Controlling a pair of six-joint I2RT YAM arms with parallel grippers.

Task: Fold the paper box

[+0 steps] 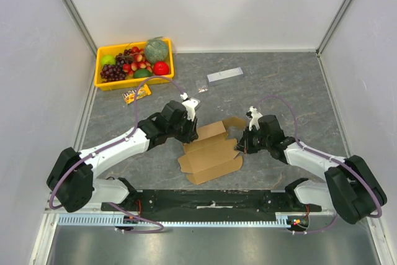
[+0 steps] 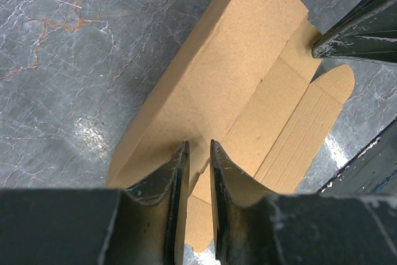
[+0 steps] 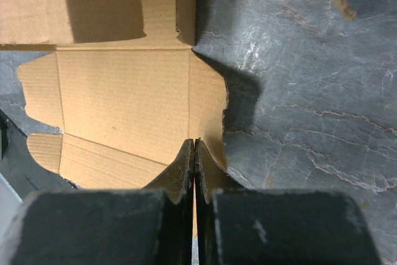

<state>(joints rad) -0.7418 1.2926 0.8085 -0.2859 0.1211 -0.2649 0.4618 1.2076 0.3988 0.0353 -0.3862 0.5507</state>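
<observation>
Top view: paper box [image 1: 211, 150] left edge hidden under left jaws, right edge under right jaws. Left wrist view: box cut by upper edge; cardboard shows in narrow gap between left jaws, merely below, not pinched. Right wrist view: box cut top and left. Small packet [image 1: 136, 94] print unreadable; clear scrap [image 1: 202, 85] too small to identify.

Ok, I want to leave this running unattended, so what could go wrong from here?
1. The right tool is shut at the very edge of the box. If it holds any cardboard at all, the hold is shallow and could slip when the arm moves.
2. The left tool is still slightly open and could pinch only a narrow bit of wall. If the arms pull against each other, the cardboard might tear or crease off its score lines.
</observation>
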